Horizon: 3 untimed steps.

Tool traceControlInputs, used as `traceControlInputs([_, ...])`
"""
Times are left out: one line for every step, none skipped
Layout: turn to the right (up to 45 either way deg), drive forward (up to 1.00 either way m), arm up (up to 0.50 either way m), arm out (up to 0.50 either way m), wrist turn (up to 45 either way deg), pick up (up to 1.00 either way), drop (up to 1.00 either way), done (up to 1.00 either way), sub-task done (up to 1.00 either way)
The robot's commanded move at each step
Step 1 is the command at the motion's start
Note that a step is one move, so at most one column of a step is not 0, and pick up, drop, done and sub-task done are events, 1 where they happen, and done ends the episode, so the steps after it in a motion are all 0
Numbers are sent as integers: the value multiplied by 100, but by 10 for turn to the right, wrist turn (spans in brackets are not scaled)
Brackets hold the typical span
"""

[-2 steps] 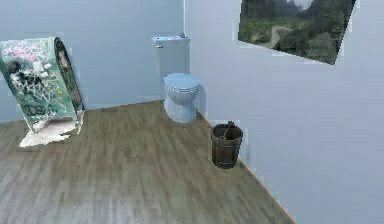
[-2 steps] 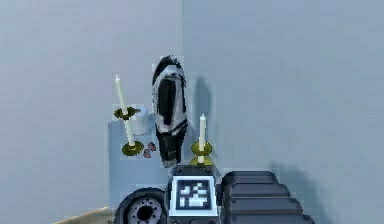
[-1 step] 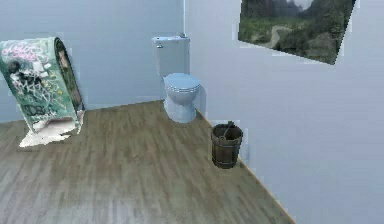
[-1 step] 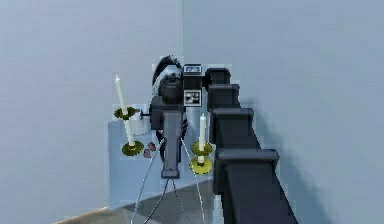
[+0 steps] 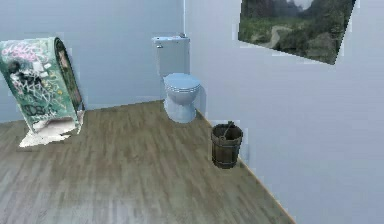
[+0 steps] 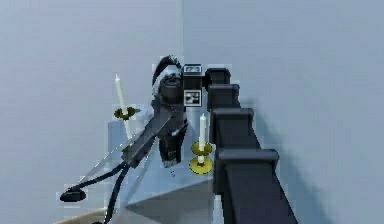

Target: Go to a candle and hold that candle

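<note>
Ahead, a toilet (image 5: 181, 95) stands against the far wall. A bucket (image 5: 227, 144) sits by the right wall, with a picture (image 5: 297, 27) above it.

To the side, two candles stand on a grey table (image 6: 160, 200): the left candle (image 6: 120, 96) farther off, the right candle (image 6: 203, 131) just left of the arm (image 6: 245, 165). The fingers (image 6: 133, 155) point to the lower left, away from both. I cannot tell how they are set or whether they hold anything.

I judge the grasp is still to come. Next I need to line up on one candle and lift it clear.
</note>
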Motion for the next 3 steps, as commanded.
traceControlInputs([0, 0, 0, 0, 450, 0, 0, 0, 0])
traceControlInputs([0, 0, 0, 0, 450, 0, 0, 0, 0])
traceControlInputs([0, 0, 0, 0, 450, 0, 0, 0, 0])
